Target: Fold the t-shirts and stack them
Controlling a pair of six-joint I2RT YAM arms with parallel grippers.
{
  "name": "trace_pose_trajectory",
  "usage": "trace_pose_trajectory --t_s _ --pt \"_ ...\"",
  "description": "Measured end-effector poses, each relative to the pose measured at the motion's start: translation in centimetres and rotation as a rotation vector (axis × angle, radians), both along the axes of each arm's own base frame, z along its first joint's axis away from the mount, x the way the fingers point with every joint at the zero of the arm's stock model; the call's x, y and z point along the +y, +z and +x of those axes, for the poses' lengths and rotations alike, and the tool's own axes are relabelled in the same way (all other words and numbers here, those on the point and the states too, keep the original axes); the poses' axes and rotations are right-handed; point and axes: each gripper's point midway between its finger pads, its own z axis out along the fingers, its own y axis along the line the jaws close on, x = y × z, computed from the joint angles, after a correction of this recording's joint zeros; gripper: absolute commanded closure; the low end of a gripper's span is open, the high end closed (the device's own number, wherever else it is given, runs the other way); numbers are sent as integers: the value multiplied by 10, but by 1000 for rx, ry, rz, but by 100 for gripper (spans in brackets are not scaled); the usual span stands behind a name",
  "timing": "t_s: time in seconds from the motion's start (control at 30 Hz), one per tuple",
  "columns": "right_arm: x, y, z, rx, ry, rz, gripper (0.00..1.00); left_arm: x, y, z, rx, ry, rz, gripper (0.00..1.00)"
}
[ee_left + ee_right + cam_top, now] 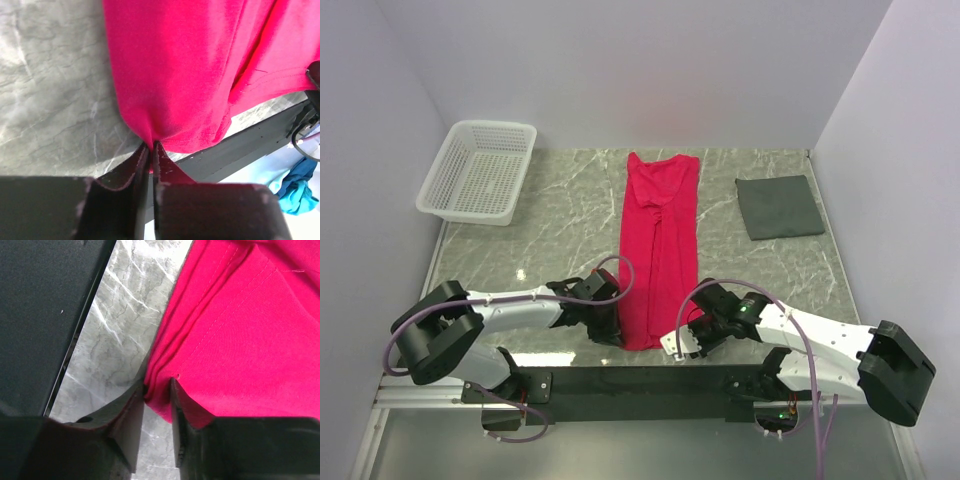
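Grey marble-patterned table [560, 200] carried the crimson t-shirt [660, 240] down its middle. It was folded lengthwise into a long narrow strip, soft and faintly creased, with its stitched hem at the near edge. Both near corners were between gripper fingers: the left gripper [610, 325] was clenched on the left corner, and the right gripper [685, 338] was closing around a bunched fold of the right one. That pairing looked meant for carrying the near end toward the far end, halving the strip. A rigid white mesh basket [480, 172] sat far left, and a flat, square-folded dark grey cloth [778, 206] far right, perhaps the stacking spot.
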Motion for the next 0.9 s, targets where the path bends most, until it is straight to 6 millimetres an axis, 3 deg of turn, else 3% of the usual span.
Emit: trace_pose_trajectory --t_s 0.1,0.2,0.37,0.5,0.7,0.9 --pt "0 -1 0 1 2 -4 76 -2 1 1 1 -11 -11 99" --pt "0 -1 0 3 2 -6 82 -3 1 2 -5 -18 -20 99" --pt "2 -1 1 6 -5 -9 99 -2 2 5 -15 -33 -29 99" --pt "2 3 -3 42 -16 -8 100 2 5 13 -16 -26 -44 99" --pt "13 33 2 127 -103 75 100 5 25 34 -25 -3 -110 99" --pt "21 66 29 156 -240 183 100 -6 56 62 -33 -16 -189 99"
